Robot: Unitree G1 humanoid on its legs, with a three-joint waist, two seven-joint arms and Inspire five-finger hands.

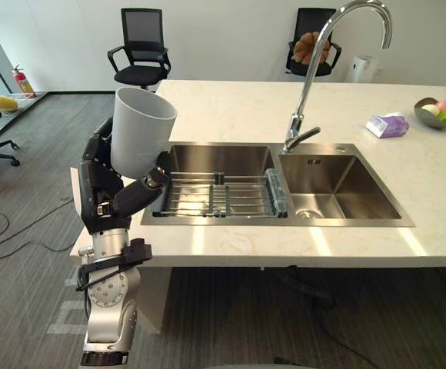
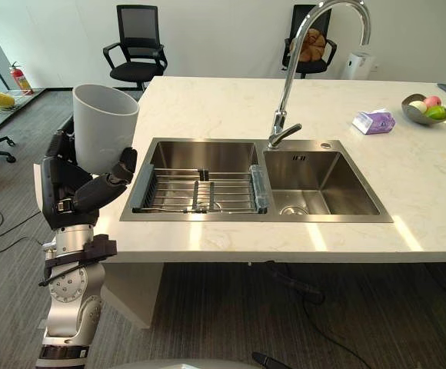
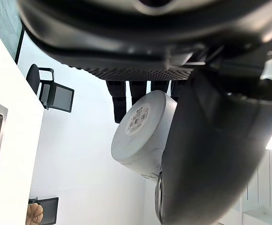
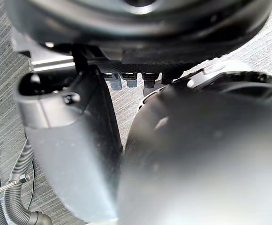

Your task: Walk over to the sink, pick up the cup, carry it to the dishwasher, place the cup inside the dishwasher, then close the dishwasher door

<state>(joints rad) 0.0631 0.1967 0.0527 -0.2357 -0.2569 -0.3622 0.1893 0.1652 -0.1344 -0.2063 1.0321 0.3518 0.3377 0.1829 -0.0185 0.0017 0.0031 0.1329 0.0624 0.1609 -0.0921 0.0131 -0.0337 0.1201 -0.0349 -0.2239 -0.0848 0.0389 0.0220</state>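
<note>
Pale grey cup (image 1: 140, 131) stands upright, mouth up, in the left hand (image 1: 106, 196). The fingers (image 1: 94, 157) wrap round its far side and the thumb (image 3: 211, 154) presses on the near side, low on the wall. The left wrist view shows the cup's flat base with a small sticker (image 3: 138, 119) on it, held between thumb and fingers. The hand holds the cup in the air at the left end of the stone counter (image 1: 246, 108), above its corner.

Just to the right of this hand lies the steel sink (image 1: 284, 223). A wire rack (image 1: 219, 196) sits in the basin nearer the hand, and the second basin lies past it. The tall curved tap (image 1: 315, 69) rises between the two basins, further right. Well off to the right on the counter are a tissue pack (image 1: 387, 124) and a bowl (image 1: 423, 115) of fruit. Beyond the hand, across the counter, stands a black office chair (image 1: 140, 46).

The right hand (image 4: 140, 28) shows in its own wrist view above grey carpet (image 4: 4, 70). It is open.
</note>
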